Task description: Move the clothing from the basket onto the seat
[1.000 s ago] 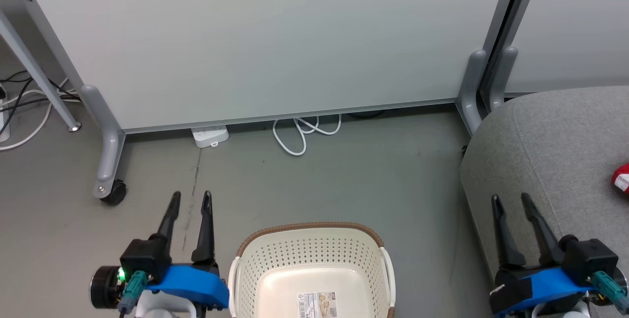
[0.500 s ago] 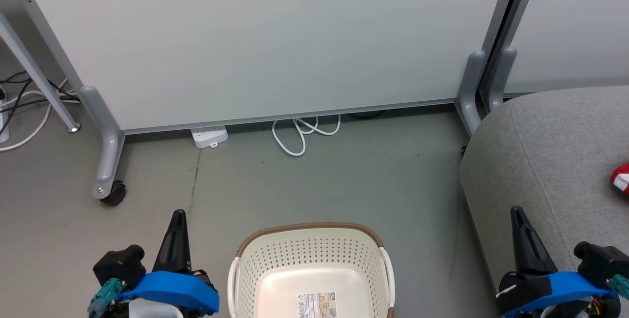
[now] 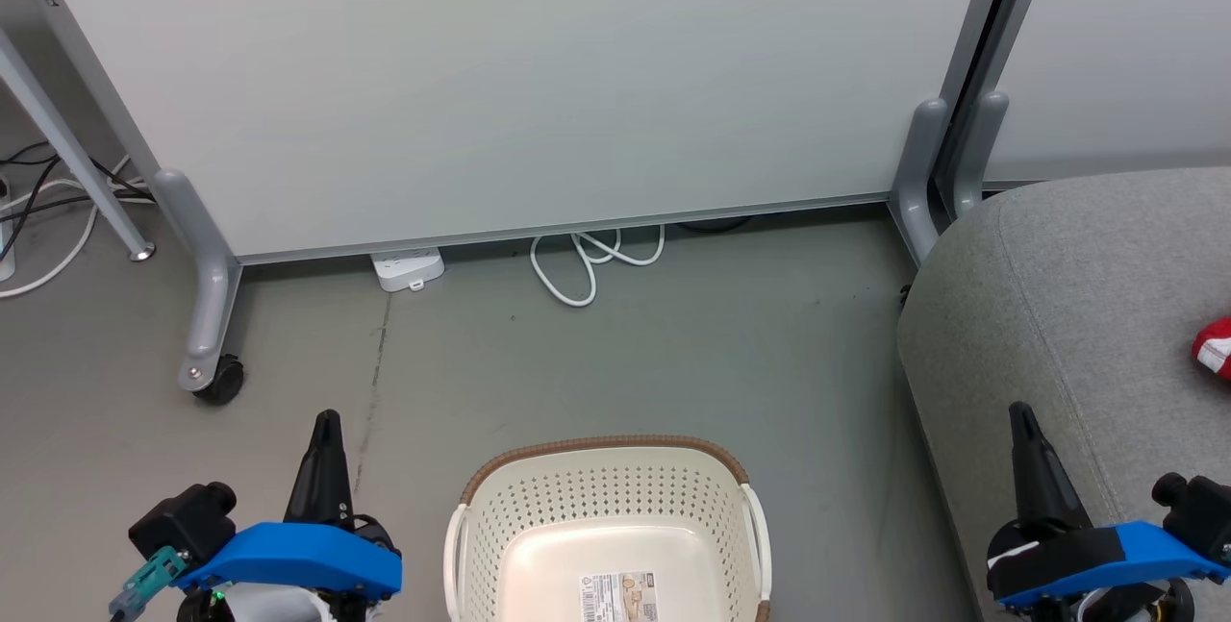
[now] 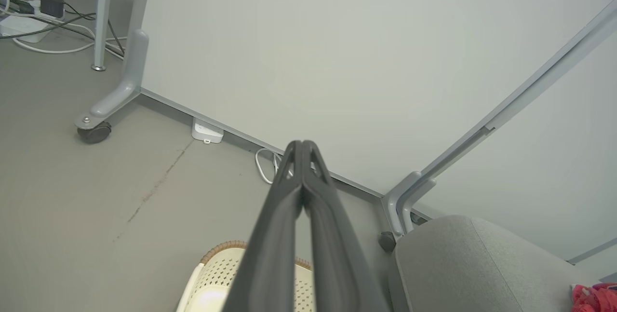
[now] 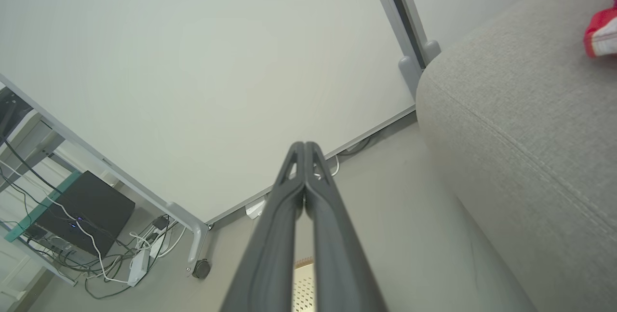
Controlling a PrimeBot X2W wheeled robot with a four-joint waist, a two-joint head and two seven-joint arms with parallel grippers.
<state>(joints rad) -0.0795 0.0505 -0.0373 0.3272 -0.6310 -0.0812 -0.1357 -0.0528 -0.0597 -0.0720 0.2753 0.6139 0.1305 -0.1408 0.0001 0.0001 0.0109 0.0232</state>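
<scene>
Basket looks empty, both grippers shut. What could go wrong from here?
1. The basket is cut off at the head view's bottom edge; besides the clothing on the seat, more might sit there unseen.
2. The right gripper looks close beside the seat; a turn could scrape its fabric.

Bright, even, diffuse light falls from above, and the pale partition panel (image 3: 539, 74) is lit uniformly. Faint, soft shadows lie on the floor (image 3: 673, 353) under the panel's lower edge and beside the seat (image 3: 1087, 295) at 3 o'clock. The head view is sharp. Both wrist views slant straight lines near their edges. The left end effector (image 4: 302, 145) and right end effector (image 5: 304, 145) soften at 6 o'clock, close to the lens.
</scene>
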